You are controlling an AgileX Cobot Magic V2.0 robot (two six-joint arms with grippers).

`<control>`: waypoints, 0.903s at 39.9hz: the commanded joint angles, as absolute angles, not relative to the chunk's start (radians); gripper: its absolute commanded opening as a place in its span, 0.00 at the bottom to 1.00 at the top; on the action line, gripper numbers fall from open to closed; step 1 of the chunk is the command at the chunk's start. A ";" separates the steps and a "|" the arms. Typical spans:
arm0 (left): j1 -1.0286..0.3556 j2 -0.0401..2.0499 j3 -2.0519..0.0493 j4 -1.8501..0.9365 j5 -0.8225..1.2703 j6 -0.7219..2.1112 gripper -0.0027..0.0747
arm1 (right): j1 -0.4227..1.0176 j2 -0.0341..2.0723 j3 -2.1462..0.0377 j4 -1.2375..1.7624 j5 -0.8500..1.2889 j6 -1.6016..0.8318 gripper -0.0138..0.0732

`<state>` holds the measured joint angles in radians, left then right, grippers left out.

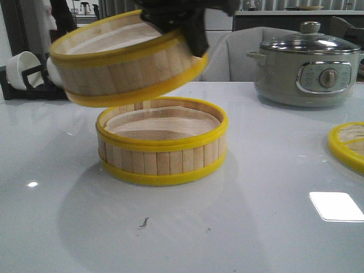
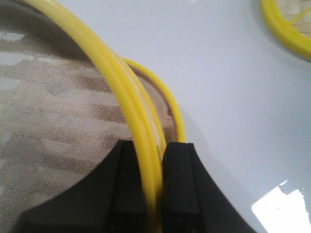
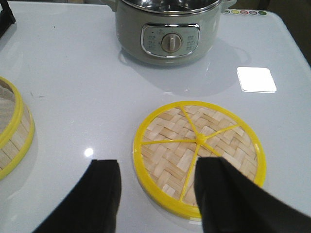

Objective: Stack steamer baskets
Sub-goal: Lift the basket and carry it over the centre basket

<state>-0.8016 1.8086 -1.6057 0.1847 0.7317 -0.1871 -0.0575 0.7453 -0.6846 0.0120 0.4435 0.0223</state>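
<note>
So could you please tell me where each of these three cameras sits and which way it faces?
Front view: low, facing forward over the table; sees the raised basket tilted above the lower basket, the pot behind; a dark arm part at top.
Left wrist view: on the left arm, looking down; left gripper pinches the raised basket's rim.
Right wrist view: on the right arm, looking down at the lid and pot; right gripper open.
Shared: all three show the lid; front and right wrist show the pot.
</note>
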 commanded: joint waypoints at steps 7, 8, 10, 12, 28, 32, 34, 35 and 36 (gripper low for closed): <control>-0.867 1.839 -1.651 0.229 0.627 -0.181 0.14 | -0.059 0.747 -0.722 0.030 0.359 0.018 0.66; -0.867 1.847 -1.651 0.229 0.625 -0.181 0.14 | -0.059 0.747 -0.722 0.030 0.359 0.018 0.66; -0.867 1.864 -1.654 0.229 0.620 -0.181 0.14 | -0.059 0.747 -0.722 0.030 0.359 0.018 0.66; -0.865 1.879 -1.654 0.237 0.615 -0.181 0.14 | -0.059 0.747 -0.722 0.030 0.359 0.018 0.66; -0.865 1.952 -1.658 0.300 0.543 -0.181 0.14 | -0.059 0.747 -0.722 0.032 0.359 0.018 0.66; -0.856 1.972 -1.658 0.304 0.543 -0.181 0.14 | -0.059 0.747 -0.722 0.032 0.359 0.018 0.66; -0.852 1.978 -1.658 0.301 0.545 -0.181 0.14 | -0.059 0.747 -0.722 0.032 0.359 0.018 0.66; -0.847 1.980 -1.658 0.299 0.545 -0.181 0.14 | -0.059 0.747 -0.722 0.032 0.359 0.018 0.66; -0.845 1.980 -1.658 0.299 0.545 -0.181 0.14 | -0.059 0.747 -0.722 0.032 0.359 0.018 0.66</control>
<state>-0.8574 2.0342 -1.6196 0.2718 0.6202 -0.1871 -0.0575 0.7453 -0.6846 0.0358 0.4435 0.0223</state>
